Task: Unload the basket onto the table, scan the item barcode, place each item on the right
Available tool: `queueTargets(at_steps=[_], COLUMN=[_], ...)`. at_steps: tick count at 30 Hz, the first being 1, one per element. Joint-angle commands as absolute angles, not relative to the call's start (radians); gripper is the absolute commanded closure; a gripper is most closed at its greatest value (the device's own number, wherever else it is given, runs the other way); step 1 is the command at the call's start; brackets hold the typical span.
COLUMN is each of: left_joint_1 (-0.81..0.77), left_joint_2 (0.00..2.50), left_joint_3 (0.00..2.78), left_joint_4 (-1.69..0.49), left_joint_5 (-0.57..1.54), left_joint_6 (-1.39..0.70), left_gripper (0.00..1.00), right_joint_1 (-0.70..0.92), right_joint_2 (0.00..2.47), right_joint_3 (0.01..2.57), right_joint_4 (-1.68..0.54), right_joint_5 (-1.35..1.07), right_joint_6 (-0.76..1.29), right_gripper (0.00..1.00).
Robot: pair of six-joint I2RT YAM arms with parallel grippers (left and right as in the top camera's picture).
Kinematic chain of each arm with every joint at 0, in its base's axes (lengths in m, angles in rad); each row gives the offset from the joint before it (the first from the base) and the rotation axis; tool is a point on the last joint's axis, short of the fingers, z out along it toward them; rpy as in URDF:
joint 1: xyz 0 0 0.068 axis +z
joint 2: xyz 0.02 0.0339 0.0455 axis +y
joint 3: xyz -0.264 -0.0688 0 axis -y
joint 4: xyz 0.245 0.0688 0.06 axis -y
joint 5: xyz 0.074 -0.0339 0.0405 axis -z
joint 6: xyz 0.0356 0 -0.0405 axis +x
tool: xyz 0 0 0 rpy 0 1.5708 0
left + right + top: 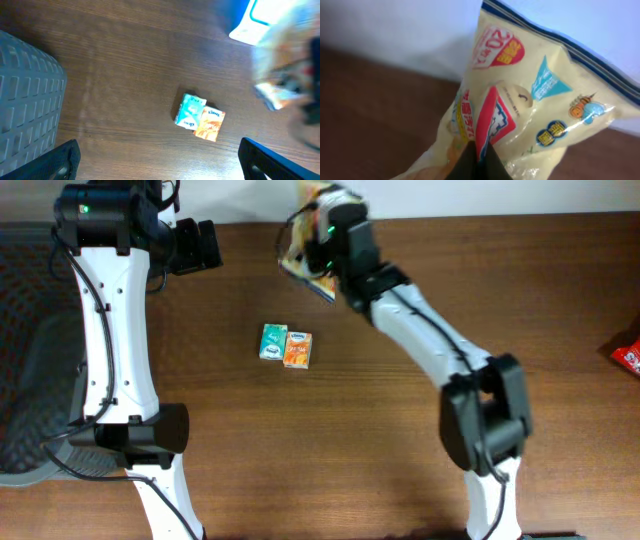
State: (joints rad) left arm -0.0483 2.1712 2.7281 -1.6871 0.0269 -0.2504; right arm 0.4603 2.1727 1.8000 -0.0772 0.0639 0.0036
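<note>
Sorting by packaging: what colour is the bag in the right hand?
Pale yellow bag, red and blue print; best in right wrist view.

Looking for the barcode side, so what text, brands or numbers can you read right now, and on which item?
"20", upside down: red badge of the snack bag.
"Kleenex", faint, likely: orange pack.
Teal pack: print too small to read.
Rest of the bag's print: blurred characters, unreadable.
Red packet at the table edge: too small to read.
No barcode in view.
</note>
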Motion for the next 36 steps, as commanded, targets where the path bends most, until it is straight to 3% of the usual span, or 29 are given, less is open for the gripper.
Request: queueTargets(at_steps=[1, 9, 11, 16, 21, 24, 28, 33, 35, 36], left_joint_1=[-0.044, -0.044, -0.045, -0.044, -0.045, -0.044, -0.044, -0.045, -0.045, -0.044], left_joint_2=[2.173, 2.173, 2.173, 2.173, 2.173, 2.173, 2.173, 2.173, 2.173, 2.173], left_joint_3=[2.731, 2.731, 2.731, 2.731, 2.731, 2.731, 2.731, 2.731, 2.731, 2.731], left_joint_4=[-1.688, -1.688, -1.688, -1.688, -1.688, -1.688, -1.688, -1.688, -1.688, -1.688], left_joint_5=[0.031, 0.031, 0.031, 0.031, 0.031, 0.031, 0.031, 0.031, 0.031, 0.031], left_joint_6=[-0.242, -0.242, -0.242, -0.242, -0.242, -0.242, -0.242, -0.242, -0.242, -0.242], left_gripper=[0.01, 0.01, 0.01, 0.01, 0.01, 0.01, 0.01, 0.01, 0.01, 0.01], right_joint_1=[0.455, 0.408, 0.398, 0.302, 0.003, -0.215, -0.525, -0.646, -0.648, -0.643], right_joint_2=[2.241, 2.281, 2.252, 2.132, 2.08, 2.08, 2.084, 2.084, 2.084, 2.084], right_joint_3=[1.808, 1.805, 1.805, 1.806, 1.806, 1.805, 1.794, 1.792, 1.792, 1.792], right_joint_4=[0.004, 0.147, 0.174, 0.096, -0.389, -0.593, -0.665, -0.639, -0.632, -0.636], right_joint_5=[0.196, 0.222, 0.419, 0.877, 0.859, 0.653, 0.329, 0.273, 0.273, 0.268], right_joint_6=[-0.3, -0.268, -0.157, -0.148, 0.096, 0.227, 0.225, 0.218, 0.218, 0.218], right_gripper=[0.96, 0.96, 0.96, 0.96, 0.96, 0.96, 0.96, 0.94, 0.1, 0.01])
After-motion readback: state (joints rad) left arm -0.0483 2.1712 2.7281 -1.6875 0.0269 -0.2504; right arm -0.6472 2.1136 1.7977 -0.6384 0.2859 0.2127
